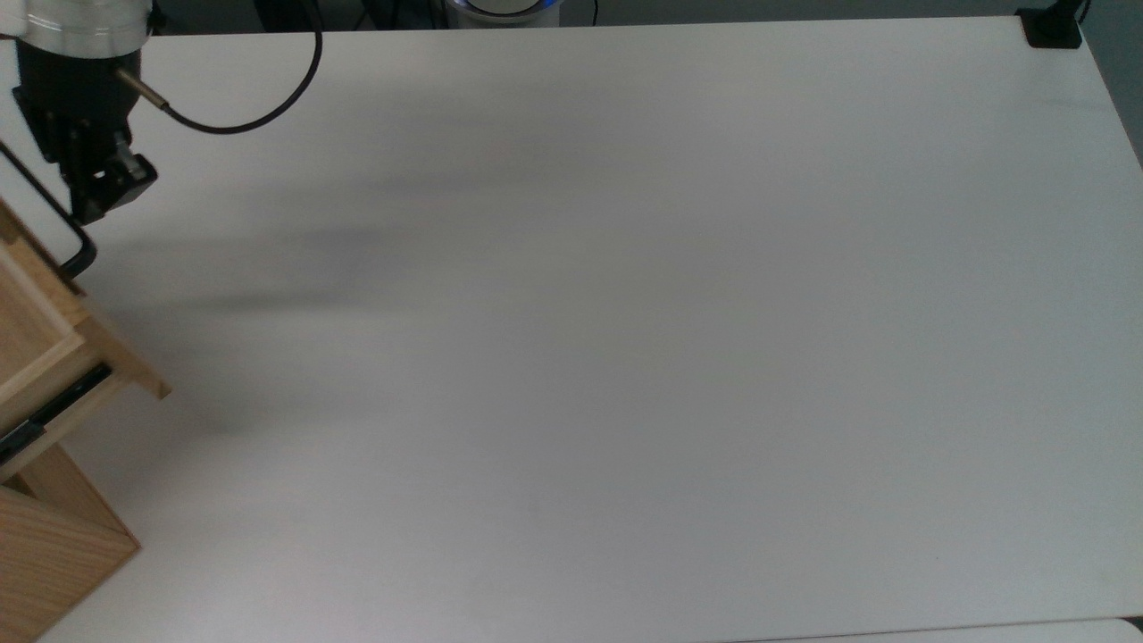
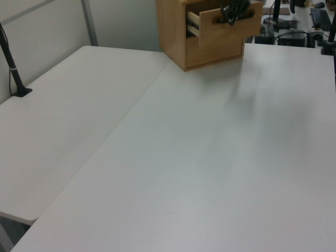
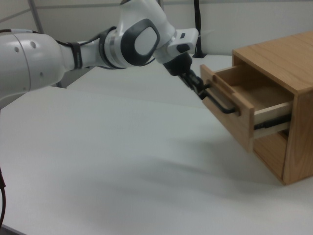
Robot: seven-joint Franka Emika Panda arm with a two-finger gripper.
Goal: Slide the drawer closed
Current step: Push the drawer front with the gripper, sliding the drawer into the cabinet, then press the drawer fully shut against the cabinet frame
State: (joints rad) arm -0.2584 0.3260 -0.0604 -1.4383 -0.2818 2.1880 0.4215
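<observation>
The drawer (image 3: 238,128), a light wood tray with a black bar handle (image 3: 221,105), stands partly out of its wooden cabinet (image 3: 293,63). In the top view the drawer (image 1: 36,335) pokes in from the top view's left edge, its black rail (image 1: 54,406) showing beneath. My gripper (image 3: 199,87) is shut and presses against the handle and the front panel's upper end. From above, the gripper (image 1: 89,207) sits just past the handle (image 1: 67,237). In the left view the gripper (image 2: 231,14) is on the drawer front (image 2: 231,32).
The white table (image 1: 625,357) spreads wide to the top view's right. A black clamp (image 1: 1054,27) sits at its far corner, and a black post (image 2: 13,68) stands on the adjoining table. The arm's cable (image 1: 268,98) loops above the surface.
</observation>
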